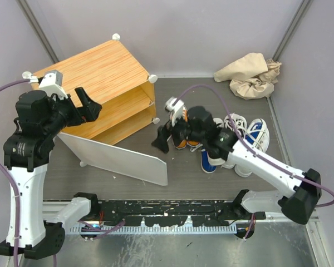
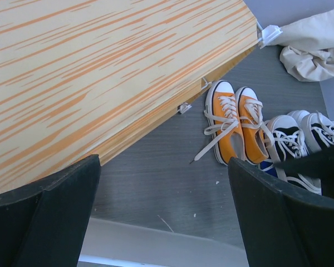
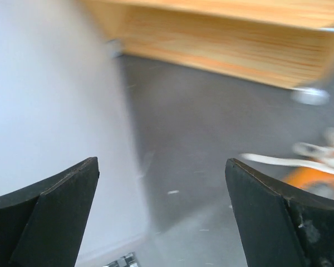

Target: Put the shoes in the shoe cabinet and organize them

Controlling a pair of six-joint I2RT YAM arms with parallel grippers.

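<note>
Poised beside orange shoes (image 2: pixel 236 125) with right gripper (image 3: pixel 161 161) spread, empty; above cabinet (image 1: pixel 94 69) with left gripper (image 2: pixel 162 161) likewise spread, white door (image 1: pixel 117 156) swung open nearside, apparently for loading.

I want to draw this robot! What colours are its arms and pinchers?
The left arm and right arm are white tubes joined by chunky black joints. A thin purple cable loops along each. The left gripper and right gripper each have two flat black wedge-shaped fingers, with a small white camera block behind.
</note>
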